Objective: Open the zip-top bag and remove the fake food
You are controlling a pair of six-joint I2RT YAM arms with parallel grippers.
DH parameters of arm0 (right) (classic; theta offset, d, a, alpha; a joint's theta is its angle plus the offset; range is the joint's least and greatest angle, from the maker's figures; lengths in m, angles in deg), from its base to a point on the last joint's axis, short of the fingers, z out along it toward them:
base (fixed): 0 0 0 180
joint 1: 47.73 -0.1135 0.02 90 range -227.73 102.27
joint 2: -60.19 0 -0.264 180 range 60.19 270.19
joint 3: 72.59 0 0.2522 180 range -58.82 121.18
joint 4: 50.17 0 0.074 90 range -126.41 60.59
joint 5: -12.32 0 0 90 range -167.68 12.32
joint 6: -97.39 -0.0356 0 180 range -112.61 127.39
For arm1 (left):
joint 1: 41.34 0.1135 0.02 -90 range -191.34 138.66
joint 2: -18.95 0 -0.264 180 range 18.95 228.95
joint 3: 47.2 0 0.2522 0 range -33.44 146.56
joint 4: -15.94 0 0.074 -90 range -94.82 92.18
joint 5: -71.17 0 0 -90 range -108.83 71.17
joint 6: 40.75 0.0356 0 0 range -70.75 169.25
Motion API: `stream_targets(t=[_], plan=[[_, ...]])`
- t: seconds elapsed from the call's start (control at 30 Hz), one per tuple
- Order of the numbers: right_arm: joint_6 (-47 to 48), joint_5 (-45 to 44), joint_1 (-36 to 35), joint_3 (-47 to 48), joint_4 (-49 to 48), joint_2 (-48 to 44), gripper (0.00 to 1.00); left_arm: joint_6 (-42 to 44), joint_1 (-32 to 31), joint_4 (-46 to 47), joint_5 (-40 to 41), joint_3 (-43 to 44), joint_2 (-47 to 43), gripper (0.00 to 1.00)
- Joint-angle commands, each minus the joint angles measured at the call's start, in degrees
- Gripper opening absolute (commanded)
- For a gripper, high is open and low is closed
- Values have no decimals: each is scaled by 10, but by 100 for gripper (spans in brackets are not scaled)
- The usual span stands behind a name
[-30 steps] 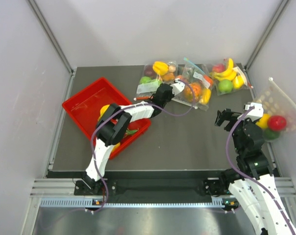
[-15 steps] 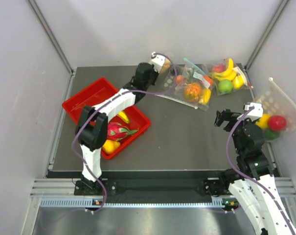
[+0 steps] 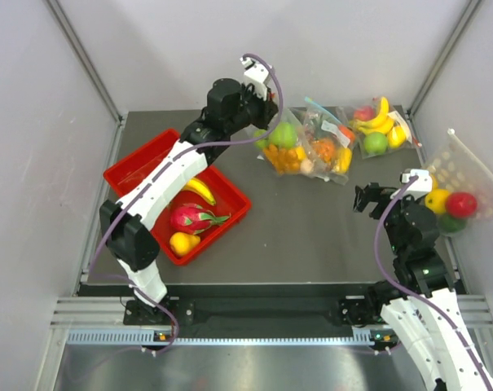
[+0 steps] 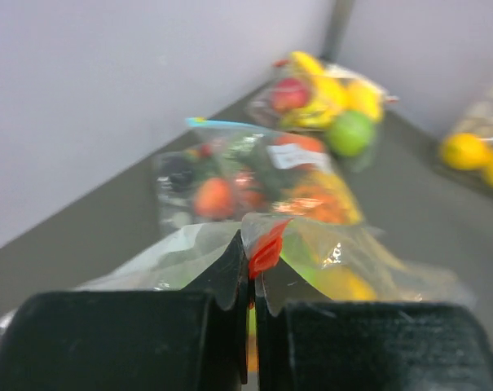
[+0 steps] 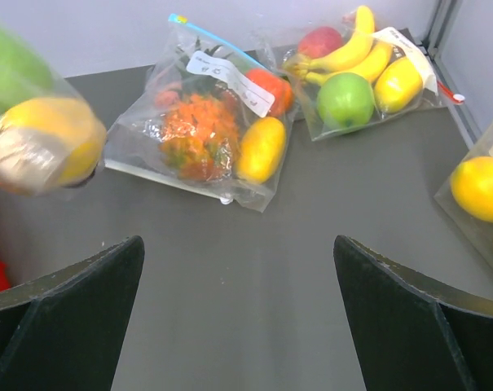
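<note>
The zip-top bag (image 3: 283, 148) hangs just below the left end effector (image 3: 261, 120), which is clenched on the bag's orange-red zip strip (image 4: 267, 248). The wrist view shows the two fingers pressed together on the plastic right at that strip. Holding the bag by its mouth lets the fake food (image 3: 284, 135) drop to the bottom, a green apple on top of orange and yellow pieces. That probably leaves the mouth slack and free for a second grip.

The right end effector (image 3: 368, 197) is released, its fingers spread wide. It sits high over the worktop (image 3: 311, 236), well apart from the bag, which shows as a blur at the left edge of its wrist view. Its aim towards the bag suggests it is waiting to take the other lip of the zip.

Beyond the held bag lie the blue-zip bag (image 3: 326, 148) and the banana bag (image 3: 378, 124). The red tray (image 3: 136, 175) is back towards the left arm's base.

A second ago the left end effector was down on the bag, which lay flat at the far edge. Now the arm has risen and the bag has come up with it. The right arm has barely moved.
</note>
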Motion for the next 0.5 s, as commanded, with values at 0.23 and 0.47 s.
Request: stream_targets(t=[0.23,0.47], plan=[[17,44,-3,61,29,-32,99,-152,-121,29,-101,-76,-101,0],[38,229,-3,70,24,-29,100,-148,-157,31,-65,-162,-105,0]])
